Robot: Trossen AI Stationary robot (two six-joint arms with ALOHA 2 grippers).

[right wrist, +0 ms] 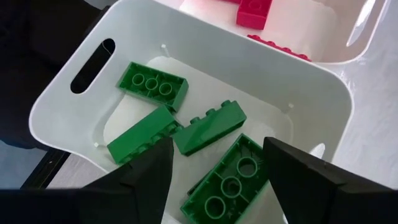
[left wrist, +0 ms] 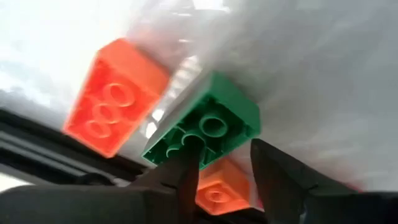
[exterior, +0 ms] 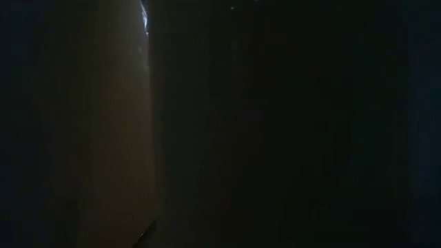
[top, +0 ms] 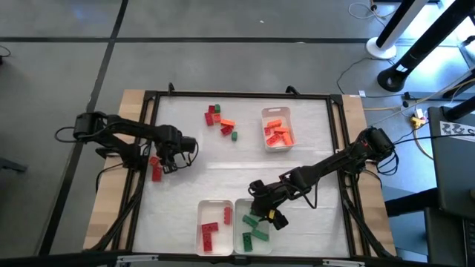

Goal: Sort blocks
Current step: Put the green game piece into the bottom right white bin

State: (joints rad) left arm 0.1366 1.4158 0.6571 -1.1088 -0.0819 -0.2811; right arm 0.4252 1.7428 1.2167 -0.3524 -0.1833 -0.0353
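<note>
White bench, blocks half sorted.
Left pincer [left wrist: 221, 165] straddles a green block [left wrist: 205, 124]; right pincer [right wrist: 217, 165] gapes over the green tray [right wrist: 74, 93].

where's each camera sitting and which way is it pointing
High view: overhead, straight down on the table; both arms show.
Low view: table height, nearly all dark; nothing of the robot shows.
Left wrist view: behind the left gripper, jaws around a green block.
Right wrist view: above the green-block tray, right gripper open.
The tray also shows from overhead.
</note>
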